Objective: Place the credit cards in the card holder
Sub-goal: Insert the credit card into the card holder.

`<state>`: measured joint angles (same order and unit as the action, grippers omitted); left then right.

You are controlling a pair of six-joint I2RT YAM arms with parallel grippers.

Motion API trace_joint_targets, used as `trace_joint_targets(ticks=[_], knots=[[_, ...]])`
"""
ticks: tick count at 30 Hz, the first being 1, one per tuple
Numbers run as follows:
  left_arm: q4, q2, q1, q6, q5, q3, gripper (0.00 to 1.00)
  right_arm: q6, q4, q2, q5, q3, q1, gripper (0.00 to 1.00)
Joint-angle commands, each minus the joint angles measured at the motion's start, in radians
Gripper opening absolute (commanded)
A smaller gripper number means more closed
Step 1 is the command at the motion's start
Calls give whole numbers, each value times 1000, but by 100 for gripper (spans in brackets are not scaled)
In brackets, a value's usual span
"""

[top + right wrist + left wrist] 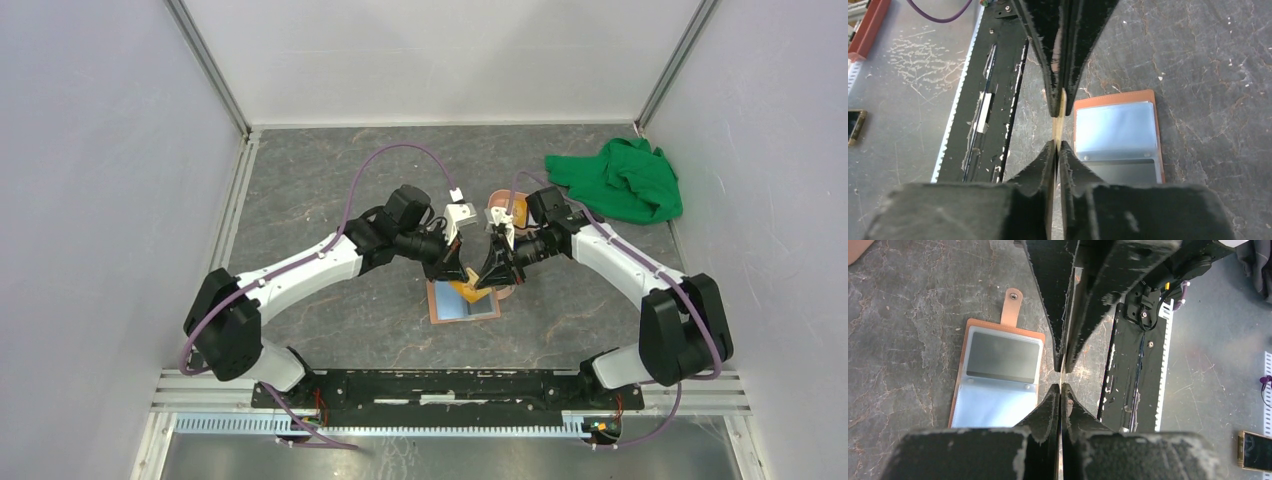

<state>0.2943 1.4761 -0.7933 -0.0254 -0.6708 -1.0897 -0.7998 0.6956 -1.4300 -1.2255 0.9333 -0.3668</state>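
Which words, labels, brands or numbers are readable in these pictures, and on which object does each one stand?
None can be read.
On the card holder: no print visible; the dark card in its pocket looks blank.
On the orange card: too small, no legible marks.

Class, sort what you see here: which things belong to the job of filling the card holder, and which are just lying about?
Belong to the job:
- card holder, lying open
- dark card, already in a pocket
- orange-yellow card, gripped by left hand and right hand

Just lying about:
- green cloth
- pink tray
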Motion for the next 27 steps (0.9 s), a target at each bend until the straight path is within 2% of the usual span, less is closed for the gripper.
trace_joint_targets(ticks=[1,2,6,10,13,16,18,21,22,23,24,27], knots=[[-69,-34,-3,-30,20,20,3,14,-17,-10,-5,13,-7,3],[-84,-42,-3,-21,34,30,7,14,-16,-13,-4,15,-8,0],[-206,-118,5,63,130,113,41,-33,24,-13,-4,27,-5,0],[-407,-257,39,183,240,261,70,-90,70,-8,-4,38,-3,0],[-610,-379,81,334,263,421,97,-95,68,1,-24,32,12,0],[-780,-475,104,495,290,559,100,-53,21,16,-63,11,40,0],[-919,-501,104,623,306,649,100,46,-69,38,-104,-23,73,0],[-1240,-462,103,845,288,788,100,318,-331,88,-193,-118,130,0],[-1347,-436,100,903,294,828,100,442,-482,104,-222,-165,149,0],[-1484,-405,90,942,309,871,100,583,-619,120,-235,-209,160,0],[-1534,-375,74,960,322,884,100,651,-700,131,-227,-229,166,0],[-1596,-306,-5,921,417,885,100,664,-698,127,-189,-222,168,0]])
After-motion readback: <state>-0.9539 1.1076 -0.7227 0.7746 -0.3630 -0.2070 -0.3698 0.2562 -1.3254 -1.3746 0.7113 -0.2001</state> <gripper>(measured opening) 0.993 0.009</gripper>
